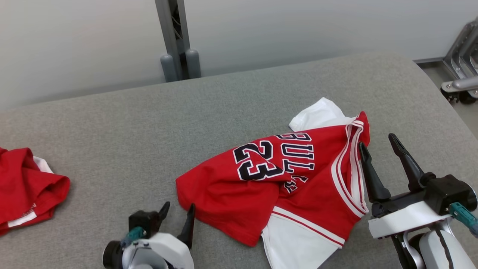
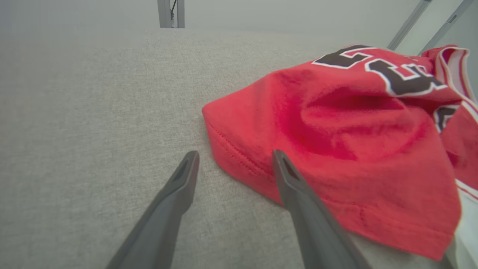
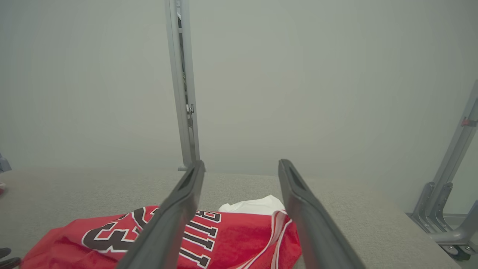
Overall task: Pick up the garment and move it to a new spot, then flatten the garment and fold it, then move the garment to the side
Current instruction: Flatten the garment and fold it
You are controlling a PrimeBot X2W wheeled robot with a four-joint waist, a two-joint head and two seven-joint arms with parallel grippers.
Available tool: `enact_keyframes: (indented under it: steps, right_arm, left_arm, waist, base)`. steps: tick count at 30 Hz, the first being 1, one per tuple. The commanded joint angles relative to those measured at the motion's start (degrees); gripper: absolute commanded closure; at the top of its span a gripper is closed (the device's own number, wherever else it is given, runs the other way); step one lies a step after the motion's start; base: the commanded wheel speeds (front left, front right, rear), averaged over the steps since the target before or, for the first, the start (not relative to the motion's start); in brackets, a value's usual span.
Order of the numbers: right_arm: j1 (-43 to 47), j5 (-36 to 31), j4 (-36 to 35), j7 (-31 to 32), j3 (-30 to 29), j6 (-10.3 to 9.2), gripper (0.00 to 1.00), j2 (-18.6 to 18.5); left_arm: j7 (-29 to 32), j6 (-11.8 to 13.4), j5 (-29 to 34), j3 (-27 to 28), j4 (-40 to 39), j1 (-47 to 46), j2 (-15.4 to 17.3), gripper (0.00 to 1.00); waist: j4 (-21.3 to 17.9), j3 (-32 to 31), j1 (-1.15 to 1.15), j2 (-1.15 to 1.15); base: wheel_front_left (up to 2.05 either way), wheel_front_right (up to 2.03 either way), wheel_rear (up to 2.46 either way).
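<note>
Red Bulls no. 23 jersey point(image 1: 283, 179) lies rumpled on the grey padded table point(image 1: 112, 123), its hem corner just ahead of the left gripper point(image 1: 179, 204) and its striped neck edge beside the right gripper point(image 1: 377, 140). Left arm low over the surface, jaws spread wide, nothing held; contact of one finger with the hem can't be told. Right arm lifted, fingers angled up toward the wall, jersey below them, jaws wide and empty; a second red garment point(image 1: 26, 186) lies well off left of the left jaws.
</note>
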Motion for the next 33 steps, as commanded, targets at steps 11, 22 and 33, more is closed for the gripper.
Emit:
enact_keyframes:
  steps: [11,22,33]
  right_arm:
    - [-2.87,-1.22,0.42,-0.09,-0.56,-0.02,0.0,1.19]
    - [-2.77,-2.06,0.89,-0.09,-0.82,-0.02,0.0,1.82]
    - [-3.55,-2.61,0.78,-0.09,0.57,-0.02,0.0,2.07]
  left_arm:
    - [0.52,-4.94,-10.85,-6.98,13.1,-10.99,0.3,0.06]
    - [-0.23,-0.06,-6.34,0.16,2.45,-13.57,1.97,1.0]
    - [-0.21,2.57,8.19,13.9,-14.66,-12.28,2.87,1.0]
  waist:
    - [-2.83,4.65,0.0,0.0]
    - [-2.97,5.05,0.0,0.0]
    - [-3.16,5.56,0.0,0.0]
  base:
    - [0.0,0.0,0.0]
    - [0.0,0.0,0.0]
    - [0.0,0.0,0.0]
